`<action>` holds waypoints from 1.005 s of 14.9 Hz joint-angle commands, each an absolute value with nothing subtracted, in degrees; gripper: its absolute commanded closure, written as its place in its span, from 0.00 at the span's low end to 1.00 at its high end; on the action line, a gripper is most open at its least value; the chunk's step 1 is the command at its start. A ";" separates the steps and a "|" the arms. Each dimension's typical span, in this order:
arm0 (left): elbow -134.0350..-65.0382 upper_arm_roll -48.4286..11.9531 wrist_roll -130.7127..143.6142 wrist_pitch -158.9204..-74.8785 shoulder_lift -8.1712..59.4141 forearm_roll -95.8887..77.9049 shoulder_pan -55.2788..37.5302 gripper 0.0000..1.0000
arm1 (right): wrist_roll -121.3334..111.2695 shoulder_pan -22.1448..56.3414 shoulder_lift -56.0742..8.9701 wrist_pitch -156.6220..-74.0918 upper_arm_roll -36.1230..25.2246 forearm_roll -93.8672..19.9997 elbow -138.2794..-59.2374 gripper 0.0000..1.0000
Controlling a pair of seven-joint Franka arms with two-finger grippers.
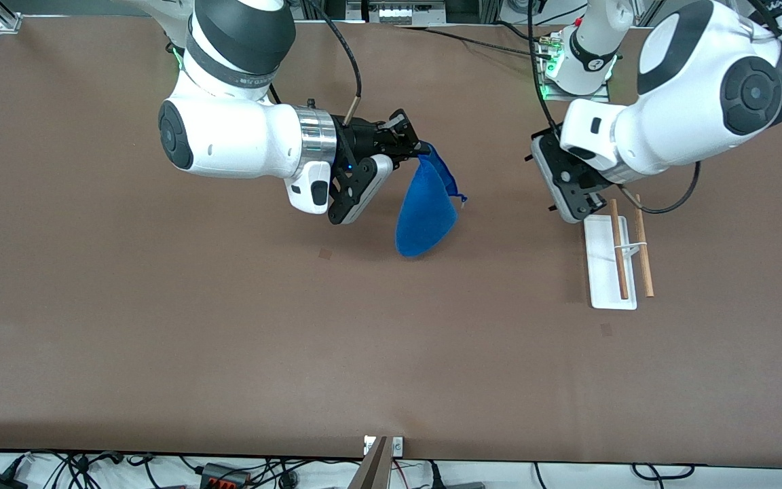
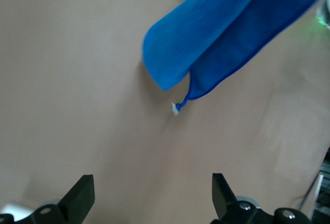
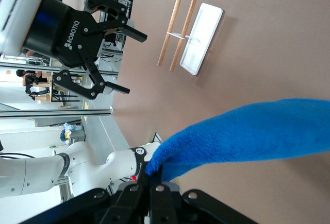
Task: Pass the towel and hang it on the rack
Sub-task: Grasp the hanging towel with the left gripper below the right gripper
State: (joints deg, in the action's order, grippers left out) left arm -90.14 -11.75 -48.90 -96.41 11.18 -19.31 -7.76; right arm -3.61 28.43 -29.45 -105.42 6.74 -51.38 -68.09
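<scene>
My right gripper is shut on a corner of the royal-blue towel and holds it up over the middle of the table, where it hangs in a folded drape. In the right wrist view the towel runs out from my shut right gripper. My left gripper is open and empty, in the air by the rack. The left wrist view shows its open left gripper, with the towel and its white tag farther off. The rack's two wooden rods stand over its white base.
The rack and my open left gripper also show in the right wrist view. The brown table carries nothing else. Cables and sockets lie along the table's edge nearest the front camera.
</scene>
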 commanded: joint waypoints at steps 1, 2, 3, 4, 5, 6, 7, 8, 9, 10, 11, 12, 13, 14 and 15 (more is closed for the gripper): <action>-89.03 -11.95 -64.54 -99.83 15.45 -30.62 -6.95 0.00 | -3.25 28.65 -29.97 -105.47 6.59 -52.21 -66.62 1.00; -88.77 -11.95 -69.21 -100.02 17.64 -34.85 -6.86 0.00 | -3.34 28.65 -29.97 -105.47 6.59 -52.12 -66.71 1.00; -88.77 -11.95 -72.65 -100.28 18.88 -38.55 -6.94 0.00 | -3.43 28.65 -29.97 -105.47 6.59 -51.95 -66.71 1.00; -88.94 -11.95 -74.95 -100.98 19.42 -41.02 -7.20 0.00 | -3.43 28.65 -29.97 -105.47 6.59 -51.94 -66.71 1.00; -89.29 -11.95 -77.32 -102.73 19.60 -42.18 -7.38 0.00 | -3.43 28.57 -29.97 -105.47 6.50 -51.94 -66.71 1.00; -89.38 -12.48 -81.17 -104.31 20.64 -44.62 -7.56 0.00 | -3.51 28.65 -29.97 -105.47 6.42 -51.86 -66.71 1.00; -89.47 -13.18 -85.56 -105.54 21.87 -48.91 -7.56 0.00 | -3.52 28.65 -29.97 -105.47 6.42 -51.86 -66.71 1.00; -89.47 -13.53 -88.82 -107.21 22.75 -51.74 -7.56 0.00 | -3.52 28.65 -29.97 -105.64 6.42 -51.86 -66.71 1.00; -89.47 -13.62 -89.90 -108.53 23.11 -52.99 -8.43 0.00 | -3.52 28.65 -29.97 -105.99 6.42 -51.77 -66.71 1.00; -89.47 -13.62 -90.00 -109.85 23.12 -53.08 -9.57 0.00 | -3.52 28.65 -29.97 -106.34 6.42 -51.59 -66.71 1.00; -89.56 -13.62 -90.17 -111.78 23.03 -53.09 -10.36 0.01 | -3.52 28.74 -29.97 -106.61 6.42 -51.07 -66.71 1.00; -89.56 -13.62 -90.18 -113.10 23.11 -53.17 -11.68 0.02 | -3.52 28.74 -30.06 -106.61 6.42 -50.63 -66.71 1.00; -89.47 -13.62 -90.09 -114.07 23.12 -53.26 -12.65 0.03 | -3.43 28.65 -29.97 -106.61 6.42 -50.54 -66.71 1.00; -89.47 -13.62 -89.83 -114.52 23.12 -53.26 -13.09 0.03 | -3.43 28.65 -29.97 -106.70 6.33 -50.54 -66.71 1.00; -89.47 -13.62 -89.74 -114.43 23.03 -53.26 -13.70 0.05 | -3.08 28.74 -29.97 -106.70 6.24 -50.54 -66.80 1.00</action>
State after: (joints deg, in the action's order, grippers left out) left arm -90.06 -13.77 -88.42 -113.72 23.02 -51.88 -12.66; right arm -3.62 28.43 -29.45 -106.56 6.52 -51.07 -68.07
